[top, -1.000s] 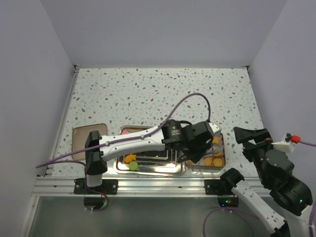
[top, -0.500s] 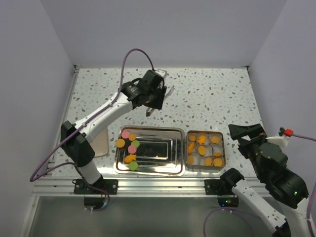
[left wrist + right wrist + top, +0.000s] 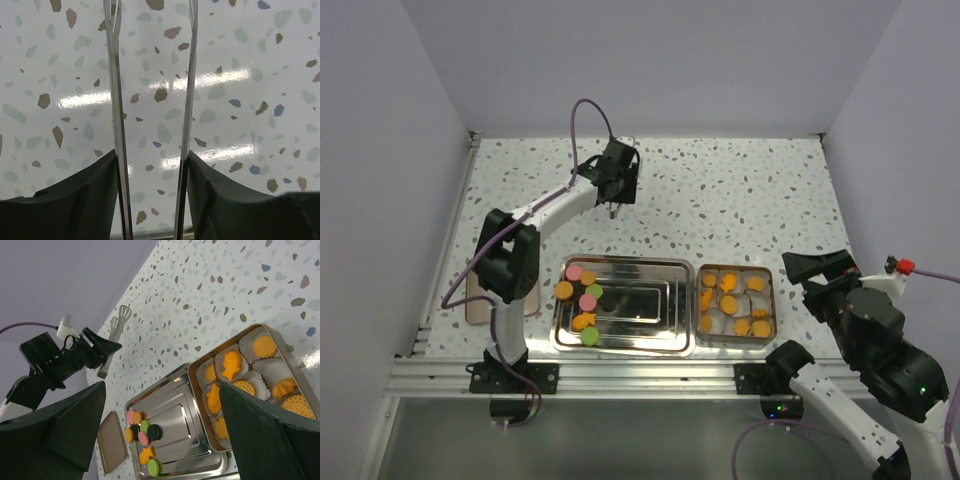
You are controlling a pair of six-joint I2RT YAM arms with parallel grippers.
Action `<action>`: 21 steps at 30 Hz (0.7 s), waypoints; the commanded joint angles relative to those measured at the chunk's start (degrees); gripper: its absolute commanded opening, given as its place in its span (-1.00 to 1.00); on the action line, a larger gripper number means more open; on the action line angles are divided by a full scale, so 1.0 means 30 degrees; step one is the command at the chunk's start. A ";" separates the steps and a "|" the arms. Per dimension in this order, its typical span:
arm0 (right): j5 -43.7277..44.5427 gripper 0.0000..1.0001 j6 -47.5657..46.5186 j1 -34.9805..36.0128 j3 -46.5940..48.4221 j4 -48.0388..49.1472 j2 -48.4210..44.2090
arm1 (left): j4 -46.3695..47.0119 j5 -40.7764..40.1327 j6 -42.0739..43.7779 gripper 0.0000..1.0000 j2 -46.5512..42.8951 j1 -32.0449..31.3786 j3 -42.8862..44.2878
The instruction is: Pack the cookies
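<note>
Filling looks roughly half done: orange cookies (image 3: 730, 303) sit in the box (image 3: 772, 300); others wait at nine o'clock in the tray (image 3: 675, 345). Left gripper (image 3: 152, 65) gapes empty.

We see a white counter (image 3: 740, 190) speckled grey, brown and blue. Our cookies (image 3: 582, 298) are orange, pink, green and black on a silver tray (image 3: 660, 310); orange ones sit in white paper cups (image 3: 752, 300). Purple cables (image 3: 582, 120) trail.
</note>
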 commanded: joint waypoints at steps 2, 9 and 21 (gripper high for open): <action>-0.0276 0.97 0.0354 -0.0011 0.0474 -0.0609 0.0725 | 0.2178 -0.0285 0.0018 0.16 0.1064 0.0988 0.0058; -0.0246 0.97 0.0530 -0.0011 -0.0229 -0.0112 0.0783 | 0.2531 -0.0257 0.0310 0.32 0.2734 0.1690 -0.0001; 0.0134 0.97 0.0383 -0.0011 -0.0874 0.0445 0.0608 | 0.1507 0.0476 0.0222 0.43 0.4374 0.2101 0.0673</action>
